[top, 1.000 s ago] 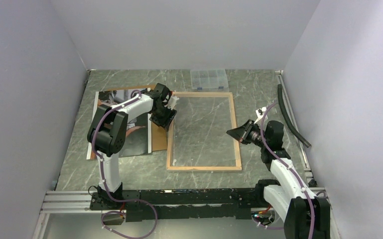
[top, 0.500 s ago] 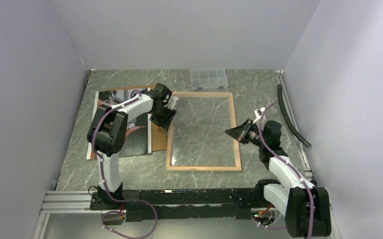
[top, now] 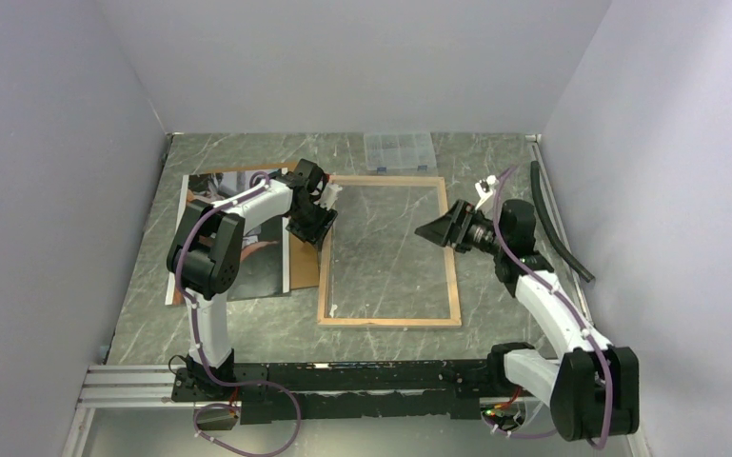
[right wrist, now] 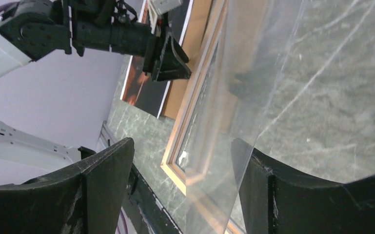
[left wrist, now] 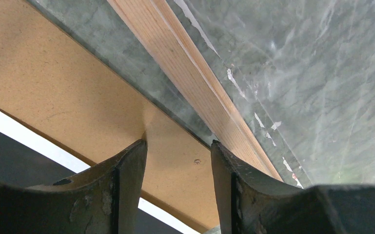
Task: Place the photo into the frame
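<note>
The frame (top: 390,322) lies flat at mid-table, its light wood back up (left wrist: 185,73). The photo (top: 247,271) lies to its left, partly on the brown backing board (top: 303,265). My left gripper (top: 312,228) hangs open just over the board's right edge (left wrist: 53,87), beside the frame's left border, with nothing between its fingers (left wrist: 178,142). My right gripper (top: 435,231) hovers open over the frame's right side. In the right wrist view, the edge of the clear pane (right wrist: 253,126) runs tilted between its jaws (right wrist: 181,141), close to the right finger and not pinched.
A small clear compartment box (top: 400,149) sits at the back, just beyond the frame. A black hose (top: 557,224) lies along the right wall. The arms' rail (top: 343,376) spans the near edge. Walls close in on three sides.
My right gripper has gone from shut to open and swung farther back and left, over the frame's right border. The left arm has not moved.
</note>
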Controlling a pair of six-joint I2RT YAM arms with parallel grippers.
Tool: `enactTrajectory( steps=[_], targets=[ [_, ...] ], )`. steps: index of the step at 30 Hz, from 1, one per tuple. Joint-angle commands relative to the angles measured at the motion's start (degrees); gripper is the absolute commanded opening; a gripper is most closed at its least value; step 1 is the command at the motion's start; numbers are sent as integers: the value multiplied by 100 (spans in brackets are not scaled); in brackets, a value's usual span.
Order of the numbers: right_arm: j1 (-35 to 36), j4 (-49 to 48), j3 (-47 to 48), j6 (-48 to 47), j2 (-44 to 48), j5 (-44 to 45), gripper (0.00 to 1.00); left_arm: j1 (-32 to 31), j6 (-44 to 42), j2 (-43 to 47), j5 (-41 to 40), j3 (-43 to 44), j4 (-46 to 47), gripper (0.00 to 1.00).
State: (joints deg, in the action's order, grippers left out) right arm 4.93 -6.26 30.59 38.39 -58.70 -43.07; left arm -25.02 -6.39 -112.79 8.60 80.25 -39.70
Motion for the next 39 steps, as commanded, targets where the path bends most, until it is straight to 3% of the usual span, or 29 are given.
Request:
enactTrajectory(
  steps=[1,6,10,15,22,28,35,37,39],
  targets=[
    [17,517,693,-529,-539,-214,78,-48,-2,81,272,-50,75,56],
    [16,936,987,-799,-861,-5,77,-47,-23,136,264,-135,106,56],
    [8,1249,1116,-988,-805,340,67,-34,-29,174,279,-176,124,56],
    [-15,1180,1119,-926,-700,446,65,-30,-35,212,313,-193,127,56],
    [-80,661,1095,-546,-827,593,65,-18,-46,258,316,-251,145,55],
    [-89,-348,735,38,-972,877,57,-21,-42,291,328,-280,144,54],
    [-89,-625,750,200,-1289,959,53,-21,-55,319,336,-279,127,54],
    [-84,-753,716,283,-1310,926,46,-21,-47,326,344,-270,109,54],
    [-80,-800,695,378,-1285,891,30,-21,-46,343,337,-266,104,53]
  ],
)
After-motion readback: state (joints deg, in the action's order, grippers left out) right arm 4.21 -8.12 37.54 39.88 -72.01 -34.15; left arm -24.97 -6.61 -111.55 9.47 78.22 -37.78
